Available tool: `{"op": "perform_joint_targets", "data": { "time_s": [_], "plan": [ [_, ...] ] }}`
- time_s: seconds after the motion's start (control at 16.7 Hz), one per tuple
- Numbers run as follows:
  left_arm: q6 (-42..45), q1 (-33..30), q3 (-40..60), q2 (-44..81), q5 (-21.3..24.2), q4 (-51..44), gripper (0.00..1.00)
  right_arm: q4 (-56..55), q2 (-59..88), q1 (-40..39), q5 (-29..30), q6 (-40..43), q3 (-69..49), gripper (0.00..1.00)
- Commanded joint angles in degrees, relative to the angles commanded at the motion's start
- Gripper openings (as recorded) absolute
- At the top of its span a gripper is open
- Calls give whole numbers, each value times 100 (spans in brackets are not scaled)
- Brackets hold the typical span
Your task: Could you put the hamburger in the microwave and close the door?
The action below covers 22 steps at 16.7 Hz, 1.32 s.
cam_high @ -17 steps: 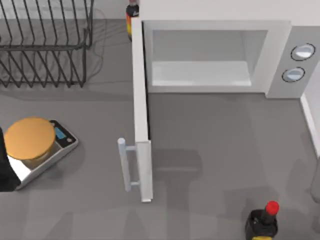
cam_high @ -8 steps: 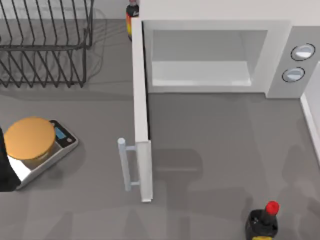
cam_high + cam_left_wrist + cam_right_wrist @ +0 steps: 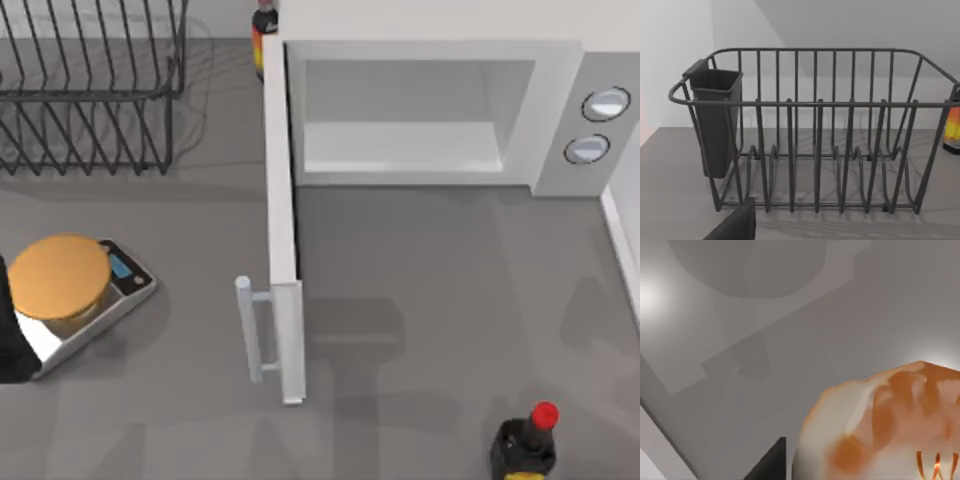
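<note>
The white microwave (image 3: pixel 560 110) stands at the back right with its pale interior showing. Its door (image 3: pixel 280 200) is swung out toward the table's front, the bar handle (image 3: pixel 250 330) on its left face. In the right wrist view the hamburger (image 3: pixel 880 425), a pale bun with orange-red patches, is held in my right gripper above the grey table, very close to the camera. A dark part of my right gripper (image 3: pixel 767 462) shows just beside it. My left arm (image 3: pixel 8 345) is parked at the left edge, and a dark part of its gripper (image 3: pixel 735 225) faces the rack.
A wire dish rack (image 3: pixel 90 90) with a dark cup (image 3: pixel 715 120) stands at the back left. A kitchen scale with a flat orange disc (image 3: pixel 60 280) sits at the left. A red-capped bottle (image 3: pixel 525 445) stands front right, and another bottle (image 3: pixel 263 30) behind the door's hinge.
A pale grey shape at the top view's right edge has left the picture, and the shadows on the table at the right have shifted. The door and the left arm stay put.
</note>
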State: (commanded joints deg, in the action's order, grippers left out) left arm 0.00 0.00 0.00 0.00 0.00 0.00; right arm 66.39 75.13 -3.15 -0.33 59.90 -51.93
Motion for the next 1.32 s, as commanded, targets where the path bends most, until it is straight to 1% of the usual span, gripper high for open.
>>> {"op": "perform_joint_targets", "data": {
  "time_s": [0.24, 0.48, 0.72, 1.08, 1.32],
  "plan": [
    [0, 0, 0, 0, 0, 0, 100, -182, 147, -105, 88, -137, -67, 0],
    [0, 0, 0, 0, 0, 0, 100, -1196, 857, -564, 549, -915, -446, 0],
    [0, 0, 0, 0, 0, 0, 100, -2940, 2019, -1241, 1244, -2236, -890, 0],
    [0, 0, 0, 0, 0, 0, 100, -6206, 3878, -2389, 2417, -4699, -1445, 0],
    [0, 0, 0, 0, 0, 0, 100, -8234, 4846, -3066, 3159, -6287, -1732, 0]
  ]
}}
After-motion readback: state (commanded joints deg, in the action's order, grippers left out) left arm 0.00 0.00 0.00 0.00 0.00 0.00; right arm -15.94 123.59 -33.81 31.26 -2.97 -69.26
